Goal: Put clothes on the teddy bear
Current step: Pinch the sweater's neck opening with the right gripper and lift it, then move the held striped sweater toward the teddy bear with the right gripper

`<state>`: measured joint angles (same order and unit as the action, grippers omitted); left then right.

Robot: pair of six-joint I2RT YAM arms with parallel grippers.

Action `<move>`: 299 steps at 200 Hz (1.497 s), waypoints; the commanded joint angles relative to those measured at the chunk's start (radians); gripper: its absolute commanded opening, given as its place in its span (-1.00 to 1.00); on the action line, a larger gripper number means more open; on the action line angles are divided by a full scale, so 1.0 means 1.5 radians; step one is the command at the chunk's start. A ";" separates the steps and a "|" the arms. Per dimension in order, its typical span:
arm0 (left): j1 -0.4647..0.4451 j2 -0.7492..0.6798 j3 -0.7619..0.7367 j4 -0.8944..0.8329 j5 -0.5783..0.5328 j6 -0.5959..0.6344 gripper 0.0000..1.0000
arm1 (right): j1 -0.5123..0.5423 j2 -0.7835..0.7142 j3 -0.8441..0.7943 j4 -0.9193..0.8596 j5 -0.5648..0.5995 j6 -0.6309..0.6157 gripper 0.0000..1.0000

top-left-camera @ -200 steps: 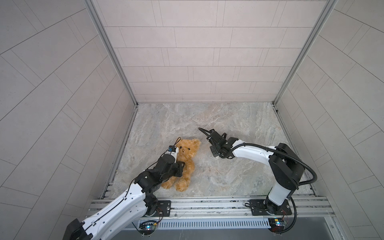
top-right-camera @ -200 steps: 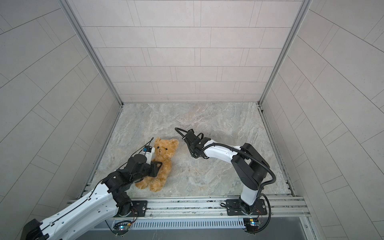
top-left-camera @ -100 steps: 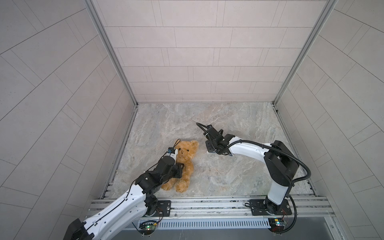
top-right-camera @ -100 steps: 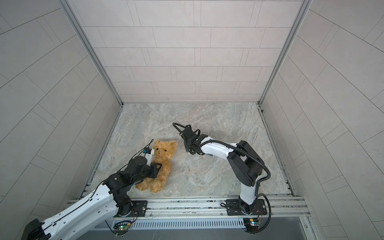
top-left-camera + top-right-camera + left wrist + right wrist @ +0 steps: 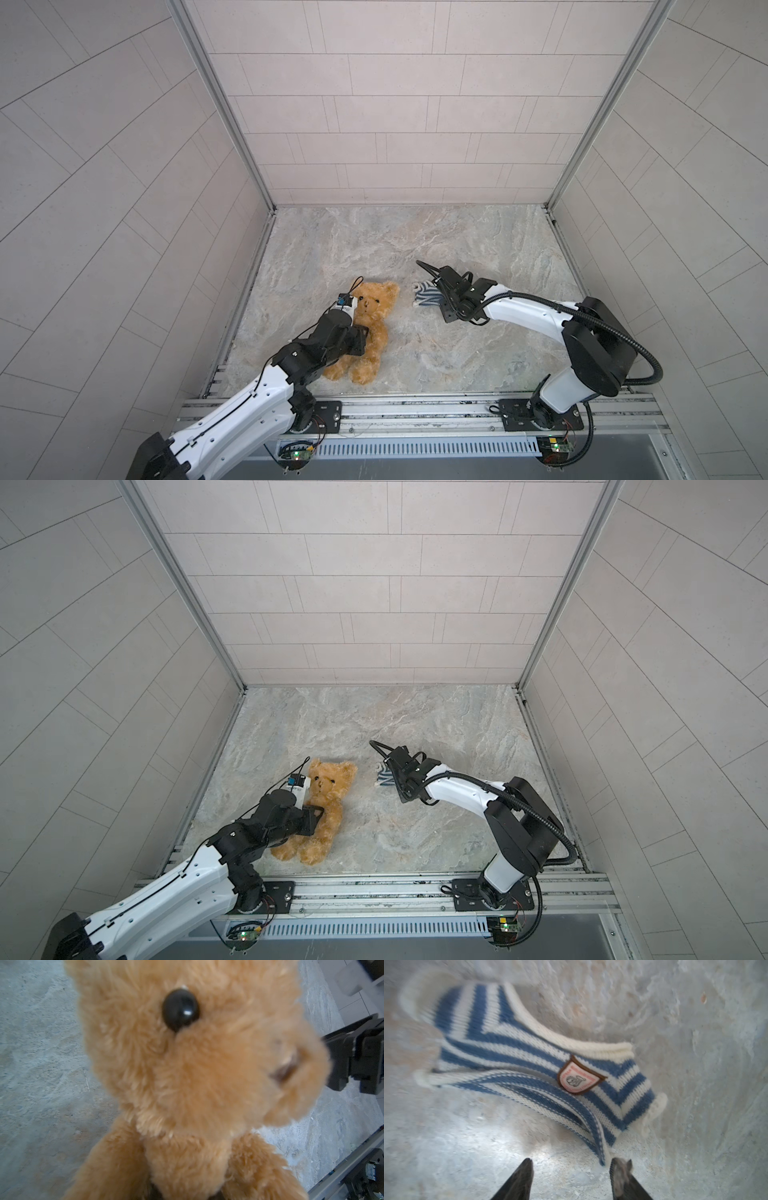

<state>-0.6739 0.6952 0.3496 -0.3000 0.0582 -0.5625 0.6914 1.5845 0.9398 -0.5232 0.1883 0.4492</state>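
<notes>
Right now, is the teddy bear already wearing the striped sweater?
No, the striped sweater lies on the marble surface apart from the teddy bear, which is bare.

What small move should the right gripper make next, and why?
Probably ease the right gripper forward so its open jaws straddle the near hem of the blue-and-white striped knitted shirt, then close. The shirt lies loose on the marbled table, just ahead of it, while the left gripper holds the fluffy golden-brown teddy bear, not yet dressed.
</notes>
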 commanded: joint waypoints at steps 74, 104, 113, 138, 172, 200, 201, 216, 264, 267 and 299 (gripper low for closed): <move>0.005 -0.020 0.025 0.048 -0.004 0.007 -0.56 | -0.049 -0.015 -0.064 0.071 -0.028 0.001 0.10; 0.004 -0.013 0.026 0.055 -0.002 0.007 -0.56 | -0.051 -0.011 -0.072 0.078 -0.038 -0.002 -0.39; 0.004 -0.011 0.026 0.057 0.001 0.007 -0.56 | -0.052 -0.010 -0.073 0.080 -0.040 -0.003 -0.50; 0.004 -0.011 0.024 0.055 0.000 0.007 -0.55 | -0.052 -0.010 -0.077 0.085 -0.044 -0.005 -0.78; 0.004 -0.010 0.018 0.059 -0.003 0.004 -0.55 | -0.047 -0.005 -0.087 0.095 -0.059 -0.001 -1.00; 0.005 0.005 0.014 0.058 -0.004 0.006 -0.56 | -0.012 -0.029 -0.097 0.089 -0.069 0.022 -1.00; 0.005 0.006 0.014 0.058 -0.005 0.006 -0.56 | -0.012 -0.031 -0.098 0.089 -0.070 0.023 -1.00; 0.004 0.020 0.016 0.058 -0.007 0.011 -0.57 | 0.005 -0.057 -0.113 0.104 -0.095 0.046 -0.88; 0.004 0.054 0.025 0.059 -0.014 0.030 -0.60 | 0.038 -0.095 -0.077 0.051 -0.112 0.044 -0.53; 0.004 0.056 0.025 0.057 -0.015 0.031 -0.60 | 0.038 -0.095 -0.071 0.046 -0.112 0.039 -0.51; 0.004 0.076 0.029 0.051 -0.025 0.031 -0.60 | 0.037 -0.058 0.023 -0.015 -0.123 -0.018 -0.29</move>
<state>-0.6739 0.7948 0.3569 -0.2359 0.0502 -0.5369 0.7456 1.4700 0.8703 -0.4561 0.0078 0.4789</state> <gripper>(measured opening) 0.198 0.337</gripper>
